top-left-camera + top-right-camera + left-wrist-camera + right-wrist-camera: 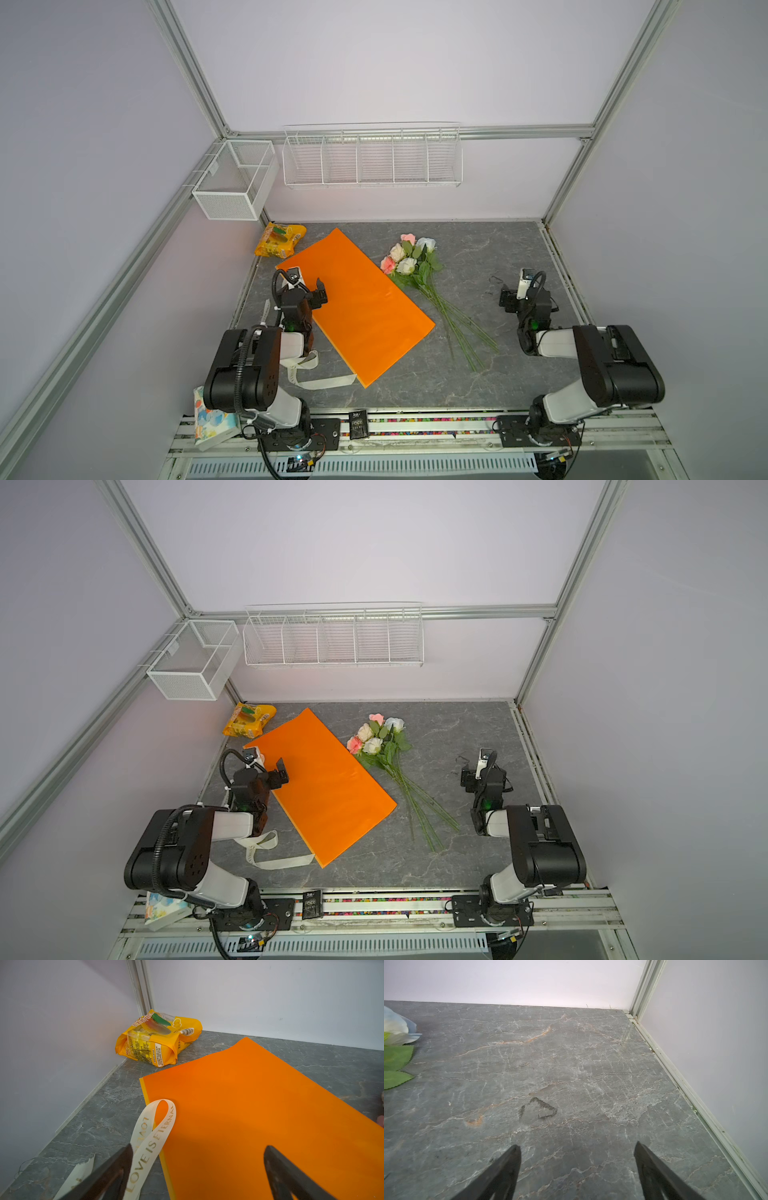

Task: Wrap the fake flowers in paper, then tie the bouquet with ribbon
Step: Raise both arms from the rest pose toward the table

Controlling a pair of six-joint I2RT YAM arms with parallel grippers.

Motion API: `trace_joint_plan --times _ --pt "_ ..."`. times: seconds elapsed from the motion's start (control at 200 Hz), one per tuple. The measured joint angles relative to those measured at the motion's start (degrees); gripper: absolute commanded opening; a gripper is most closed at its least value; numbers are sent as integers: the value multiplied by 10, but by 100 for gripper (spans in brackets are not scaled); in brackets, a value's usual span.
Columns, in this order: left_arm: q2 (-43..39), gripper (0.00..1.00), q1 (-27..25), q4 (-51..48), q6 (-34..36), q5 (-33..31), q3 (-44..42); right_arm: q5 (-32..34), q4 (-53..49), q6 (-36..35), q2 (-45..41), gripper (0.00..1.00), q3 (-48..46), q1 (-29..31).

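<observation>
The left arm (249, 374) is folded at the elbow, its forearm reaching toward the far wall, with the wrist over the left edge of the orange paper (357, 307). The left jaws stand wide open and hold nothing. In the left wrist view one finger (291, 1178) hangs over the paper (249, 1115) and the other over the cream ribbon (153, 1132), which loops onto the paper's left edge.

The right arm (602, 365) is folded the same way, with its wrist well to the right of the paper, over bare table (571, 1064). The right jaws are also wide open and empty.

The bouquet (415, 266) lies flat on the table in both top views (384, 746), unwrapped. Its blooms lie just beside the paper's right long edge, and its stems fan out toward the near side. It lies between the two sets of jaws and touches neither; the right jaws are well apart from it. In the right wrist view only a white bloom and some leaves (396, 1053) show at the frame's edge.

More ribbon (320, 380) trails from under the left arm to the paper's near corner. A snack packet (280, 240) sits beyond the paper's far left corner.
</observation>
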Motion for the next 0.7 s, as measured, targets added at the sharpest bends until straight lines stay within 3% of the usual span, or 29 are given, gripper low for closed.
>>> trace_joint_plan --times 0.705 --pt "0 98 0 0 0 0 0 -11 0 0 0 89 0 -1"
